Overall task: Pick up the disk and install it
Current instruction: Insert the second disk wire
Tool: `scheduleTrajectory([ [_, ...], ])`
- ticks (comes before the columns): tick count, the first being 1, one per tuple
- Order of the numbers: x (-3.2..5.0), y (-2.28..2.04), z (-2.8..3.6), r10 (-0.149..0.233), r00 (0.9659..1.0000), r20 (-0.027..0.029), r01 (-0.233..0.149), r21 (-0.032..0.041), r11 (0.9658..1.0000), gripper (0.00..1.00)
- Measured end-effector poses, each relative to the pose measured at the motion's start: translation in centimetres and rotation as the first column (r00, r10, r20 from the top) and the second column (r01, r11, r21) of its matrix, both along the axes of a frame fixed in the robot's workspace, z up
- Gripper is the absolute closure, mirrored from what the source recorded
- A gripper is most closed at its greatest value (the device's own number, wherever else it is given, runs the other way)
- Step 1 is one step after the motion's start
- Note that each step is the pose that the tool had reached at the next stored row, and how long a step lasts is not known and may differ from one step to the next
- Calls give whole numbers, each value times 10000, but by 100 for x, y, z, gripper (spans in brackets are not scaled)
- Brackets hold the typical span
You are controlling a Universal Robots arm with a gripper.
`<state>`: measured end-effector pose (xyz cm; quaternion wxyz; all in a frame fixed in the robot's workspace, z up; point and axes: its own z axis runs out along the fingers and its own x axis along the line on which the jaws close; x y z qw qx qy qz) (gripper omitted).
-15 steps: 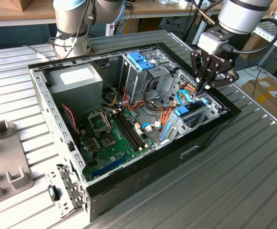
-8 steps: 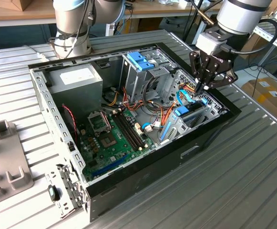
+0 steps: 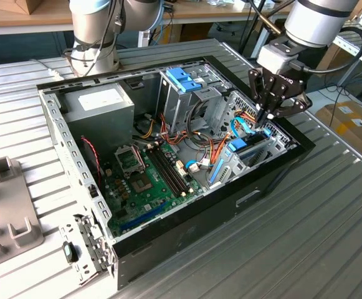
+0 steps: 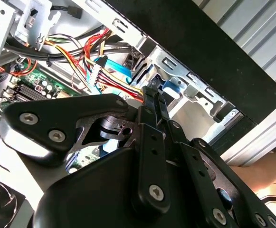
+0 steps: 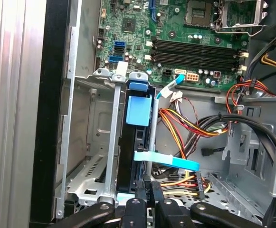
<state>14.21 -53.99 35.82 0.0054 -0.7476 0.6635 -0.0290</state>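
On the ribbed bench, the open case (image 3: 168, 156) holds the disk (image 5: 137, 142) in its bay; your gripper (image 3: 269, 112), fingers pressed together, should push straight, evenly.

The disk (image 5: 137, 137) sits on edge in the case's drive bay (image 5: 88, 156), blue rail and tab facing up.

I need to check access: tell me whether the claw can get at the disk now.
Probably yes. The claw hangs right over the disk, which stands on edge in the bay, its edge exposed. A blue ribbon cable crossing beside it may brush the claw.
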Motion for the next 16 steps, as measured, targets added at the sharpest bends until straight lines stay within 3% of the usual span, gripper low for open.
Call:
scheduleTrajectory([
  [9,-32,-51,-33,-375,9993,0,375,3,9993,84],
  [16,-40,-55,-51,-507,9987,-1,507,0,9987,84],
])
